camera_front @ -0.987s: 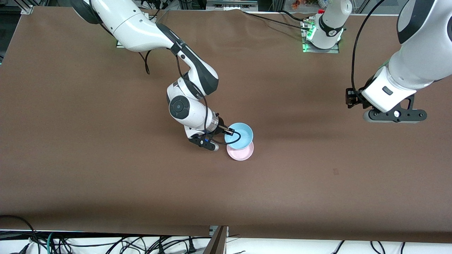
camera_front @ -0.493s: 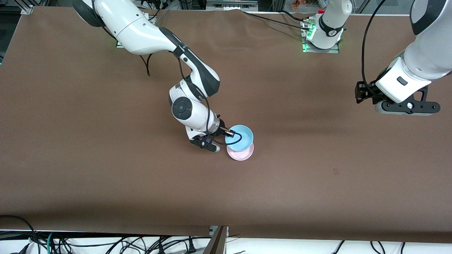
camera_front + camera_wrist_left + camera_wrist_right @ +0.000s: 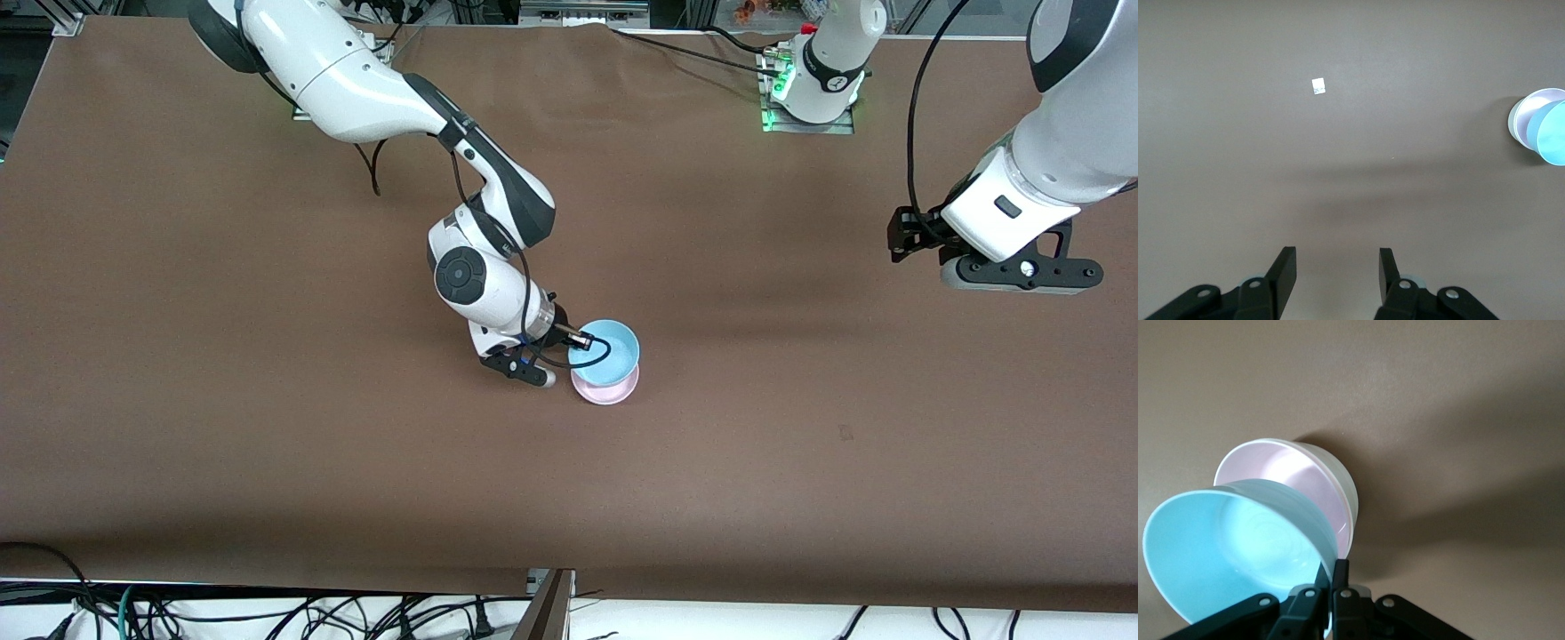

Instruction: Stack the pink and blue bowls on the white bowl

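My right gripper [image 3: 1326,583] has its jaws clamped on the blue bowl's [image 3: 609,352] rim, just over the pink bowl [image 3: 606,388] nested in the white bowl [image 3: 1346,488]. My left gripper [image 3: 1337,275] waits with jaws parted over bare desk [image 3: 267,427].

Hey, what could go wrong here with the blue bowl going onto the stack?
1. The right gripper holds the blue bowl by one rim only, tilted, so it may slip or swing.
2. The blue bowl sits off-centre over the pink bowl; released now, it could land crooked or slide off.
3. Pressing down unevenly might shift the pink bowl inside the white bowl.
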